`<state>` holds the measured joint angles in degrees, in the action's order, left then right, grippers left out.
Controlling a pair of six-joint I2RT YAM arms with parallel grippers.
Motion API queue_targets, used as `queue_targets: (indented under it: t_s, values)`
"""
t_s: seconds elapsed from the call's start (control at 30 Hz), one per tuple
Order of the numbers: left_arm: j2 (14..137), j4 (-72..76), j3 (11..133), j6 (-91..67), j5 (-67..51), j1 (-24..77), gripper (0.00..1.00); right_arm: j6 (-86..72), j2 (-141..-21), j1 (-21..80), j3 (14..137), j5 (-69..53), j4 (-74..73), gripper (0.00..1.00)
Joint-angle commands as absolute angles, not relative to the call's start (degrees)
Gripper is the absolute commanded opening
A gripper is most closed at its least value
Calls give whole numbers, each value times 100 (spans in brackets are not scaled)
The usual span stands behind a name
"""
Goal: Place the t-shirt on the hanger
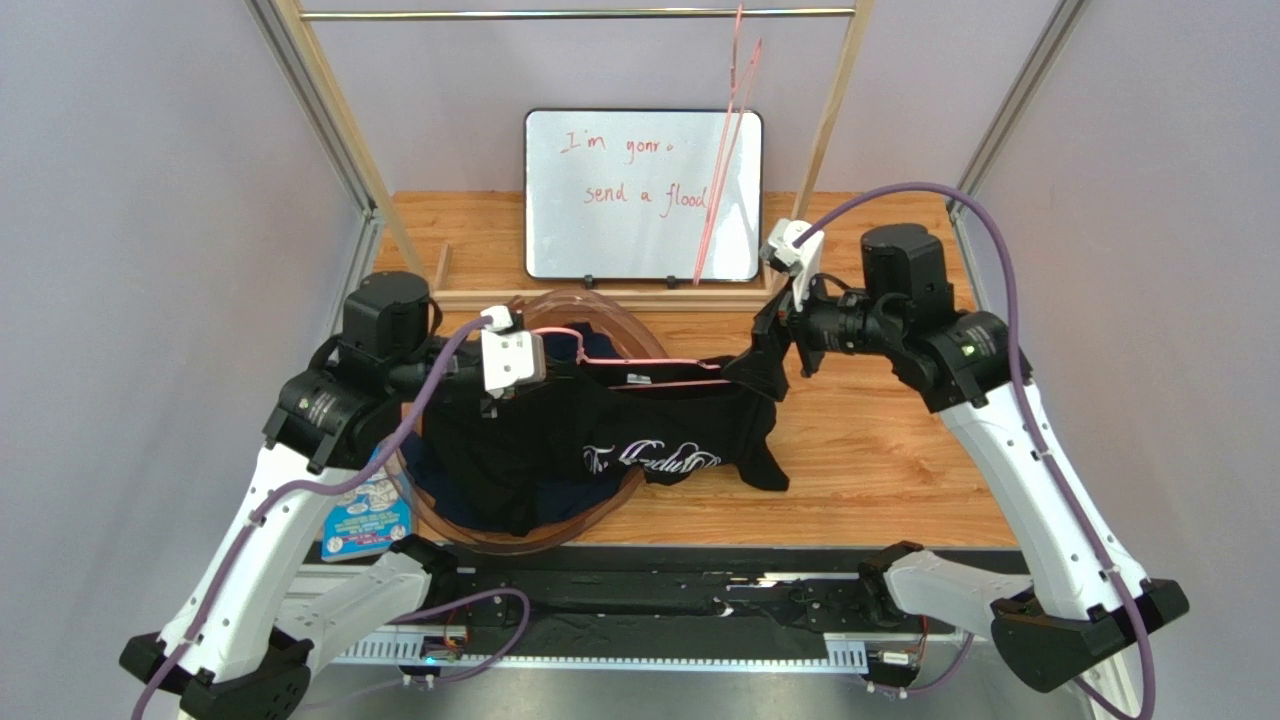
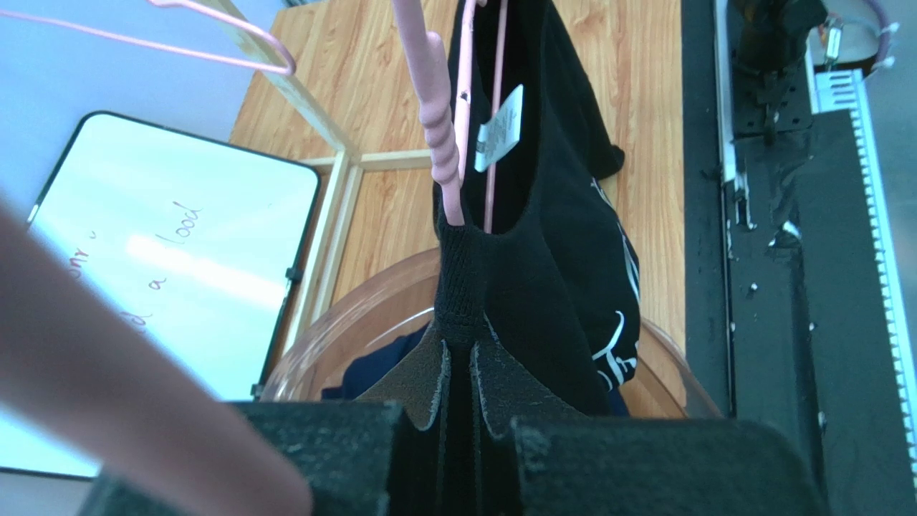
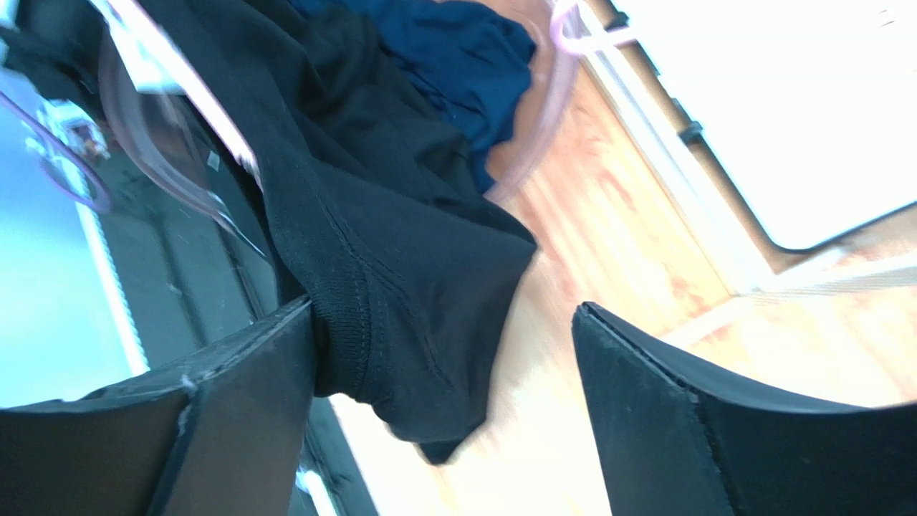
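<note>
The black t-shirt (image 1: 631, 435) with white script print hangs stretched between my two grippers, above a clear round basket (image 1: 589, 516). A pink wire hanger (image 1: 609, 362) lies in its neck opening; in the left wrist view the hanger (image 2: 436, 140) runs up out of the collar (image 2: 474, 280). My left gripper (image 1: 541, 368) is shut on the collar (image 2: 471, 360). My right gripper (image 1: 759, 363) is open (image 3: 443, 312). The shirt's collar (image 3: 409, 269) lies against its left finger (image 3: 258, 398).
A plain navy garment (image 3: 452, 54) lies in the basket (image 2: 355, 312). A second pink hanger (image 1: 729, 135) hangs from the top rail in front of a whiteboard (image 1: 631, 195). A blue packet (image 1: 365, 525) lies by the left arm.
</note>
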<state>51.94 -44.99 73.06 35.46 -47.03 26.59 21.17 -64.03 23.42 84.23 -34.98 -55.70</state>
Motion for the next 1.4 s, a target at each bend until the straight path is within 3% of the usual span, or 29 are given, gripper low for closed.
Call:
queue_targets:
  t_s: [0.0, 0.2, 0.37, 0.5, 0.83, 1.0, 1.1, 1.37]
  values:
    - [5291, -3981, 7348, 3120, -5089, 2619, 0, 3339, -6065, 2189, 8508, -3278, -6372, 83]
    - [5396, -4087, 7444, 3216, -5194, 2602, 0, 3972, -5862, 2188, 8402, -3410, -6521, 75]
    - [5432, -4192, 7471, 3331, -5177, 2602, 0, 4306, -6090, 2188, 9095, -3849, -7153, 86]
    - [5432, -4236, 7471, 3366, -5238, 2610, 0, 4885, -5925, 2188, 8695, -3605, -7357, 90]
    - [5520, -4315, 7602, 3393, -5326, 2610, 0, 5203, -6626, 2522, 9105, -3726, -7057, 52]
    - [5519, -4342, 7611, 3393, -5335, 2610, 0, 5291, -6732, 2908, 9053, -3692, -7014, 38]
    - [5546, -4333, 7611, 3419, -5370, 2610, 0, 5213, -6829, 3102, 9123, -3718, -6918, 23]
    - [5783, -4359, 7708, 3445, -5388, 2654, 0, 4966, -7215, 3682, 9544, -3709, -6698, 21]
